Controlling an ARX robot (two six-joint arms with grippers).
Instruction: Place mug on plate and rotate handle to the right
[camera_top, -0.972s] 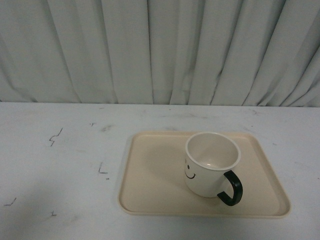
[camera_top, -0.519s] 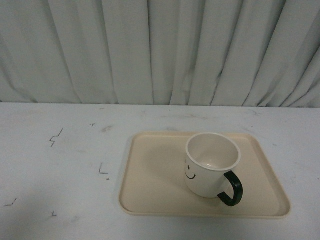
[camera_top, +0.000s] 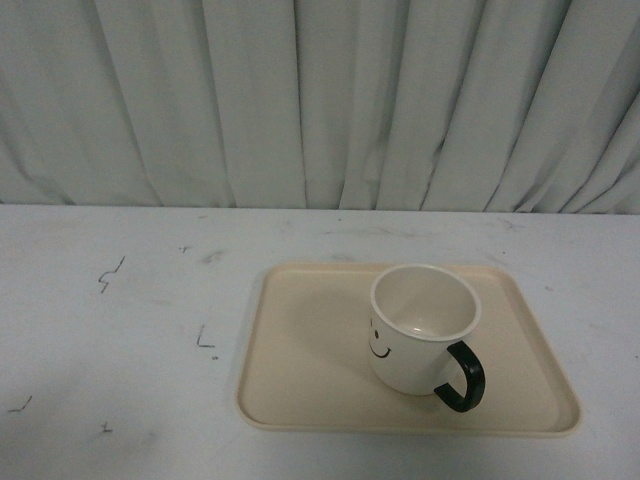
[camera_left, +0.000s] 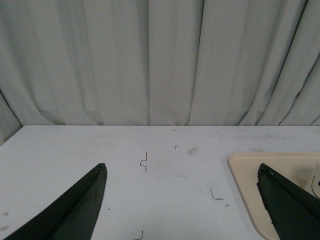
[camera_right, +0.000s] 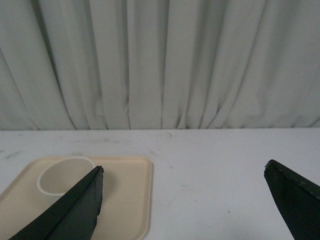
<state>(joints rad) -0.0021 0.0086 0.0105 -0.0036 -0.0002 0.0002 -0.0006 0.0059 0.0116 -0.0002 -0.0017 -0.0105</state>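
As seen from the front view, entry one: mug, cream, smiley print facing the camera's left, upright on the right half of the plate. Handle, dark loop, pointing right and somewhat toward the robot. Plate flat on the pale, scuffed counter, a grey curtain behind. Neither arm showed in this view.

Left wrist view, entry two: left gripper, its dark fingers spread wide with nothing between them, hovering above bare counter. One rounded corner of the plate lay beside one finger; a sliver of cream at the picture's edge was probably the mug, too little to be sure.

Right wrist view, entry three: right gripper, fingers likewise wide apart and empty, held over the counter. Plate and the open mouth of the mug showed partly behind one finger, not touched by it; the handle could not be made out here.

Assessment: the placing step read as done, the mug sitting wholly inside the plate's rim. The turning step read as not yet done, given the slantwise handle. The rest of the turn would call for one gripper to close on the mug's rim or the handle and twist it a little counter-clockwise, seen from above, without dragging the mug across the plate.
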